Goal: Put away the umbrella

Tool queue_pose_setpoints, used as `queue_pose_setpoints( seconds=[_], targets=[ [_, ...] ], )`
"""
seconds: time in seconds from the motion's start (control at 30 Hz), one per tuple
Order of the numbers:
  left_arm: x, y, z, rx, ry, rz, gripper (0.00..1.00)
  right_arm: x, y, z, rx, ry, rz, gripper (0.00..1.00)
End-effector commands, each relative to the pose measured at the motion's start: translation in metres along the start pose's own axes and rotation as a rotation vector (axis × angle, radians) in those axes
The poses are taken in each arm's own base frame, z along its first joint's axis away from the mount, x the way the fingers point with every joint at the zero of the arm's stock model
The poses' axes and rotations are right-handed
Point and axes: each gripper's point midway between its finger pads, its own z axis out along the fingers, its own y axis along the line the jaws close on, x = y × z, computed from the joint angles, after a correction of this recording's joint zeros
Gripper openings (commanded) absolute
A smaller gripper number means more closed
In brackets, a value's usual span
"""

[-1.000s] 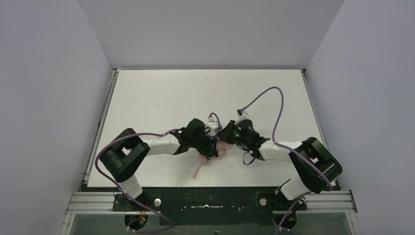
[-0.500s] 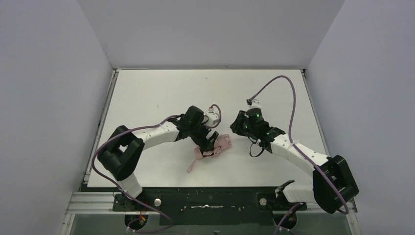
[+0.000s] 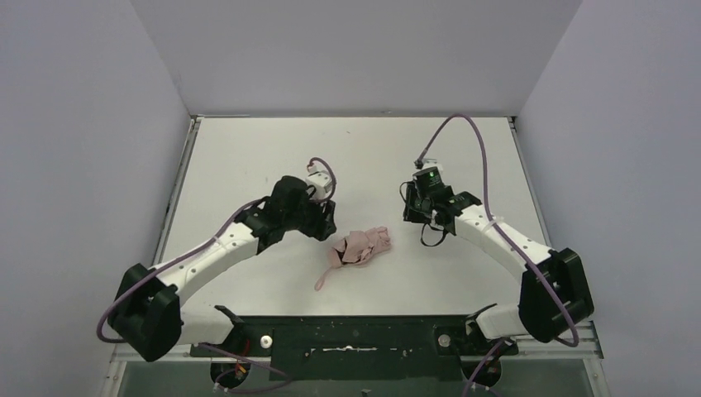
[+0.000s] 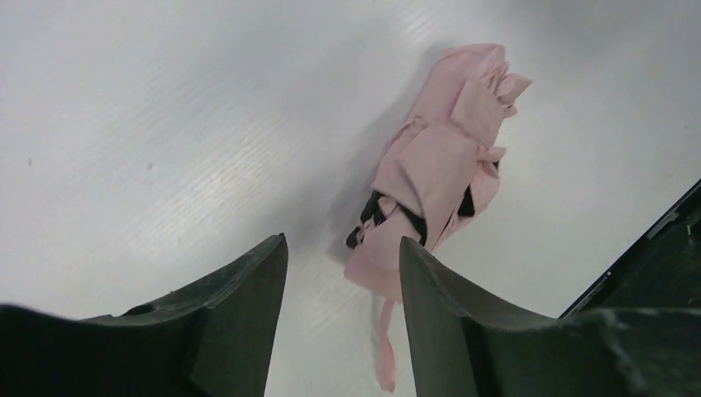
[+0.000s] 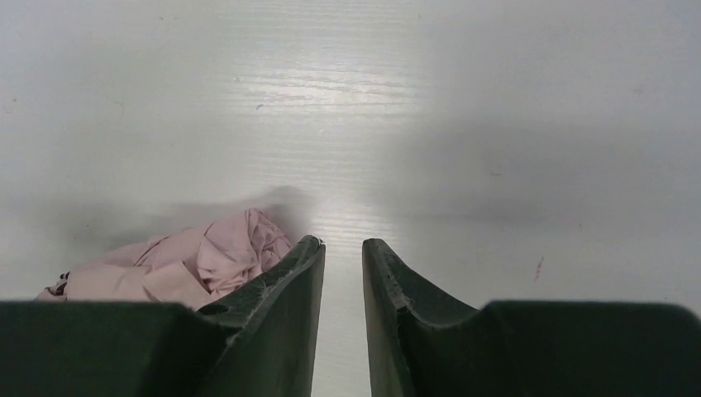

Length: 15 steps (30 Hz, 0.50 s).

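Two sets of jaws, both empty: left jaws well apart, right jaws only a slit apart. Umbrella point(image 3: 361, 246) lies bundled on worktop point(image 3: 248, 157), jaws either side of it, neither touching. Looks light, soft, floppy; prob. best gripped across the bundled middle, not loose strap point(image 3: 324, 279).

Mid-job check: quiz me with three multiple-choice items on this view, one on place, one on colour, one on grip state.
1. Where is the umbrella?
A) on the table, between the left claw and the right claw
B) at the table's far edge
C) off the table

2. What colour is its fabric?
A) blue
B) pale pink
C) yellow

3. Which claw holds it?
A) left claw
B) right claw
C) neither

Answers:
1 A, the top view shows it lying between them.
2 B, it looks pink in every view.
3 C, both claws stand open and apart from it.
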Motion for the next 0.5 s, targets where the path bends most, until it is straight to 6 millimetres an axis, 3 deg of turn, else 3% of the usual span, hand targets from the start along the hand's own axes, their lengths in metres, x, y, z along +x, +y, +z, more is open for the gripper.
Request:
queue_pose_setpoints(
  seconds=[0.0, 0.13, 0.27, 0.47],
  targets=[
    [0.038, 0.022, -0.021, -0.201, -0.011, -0.238, 0.4, -0.005, 0.006, 0.014, 0.012, 0.078, -0.098, 0.26],
    [0.074, 0.019, -0.024, -0.297, 0.007, -0.288, 0.17, 0.006, 0.008, 0.031, 0.032, 0.17, -0.184, 0.25],
    [0.091, 0.01, -0.013, -0.333, 0.041, -0.289, 0.0, 0.02, 0.014, 0.041, 0.016, 0.229, -0.229, 0.22],
    [0.1, 0.001, 0.016, -0.325, 0.046, -0.32, 0.0, 0.04, 0.032, 0.049, -0.064, 0.286, -0.293, 0.16]
  ],
)
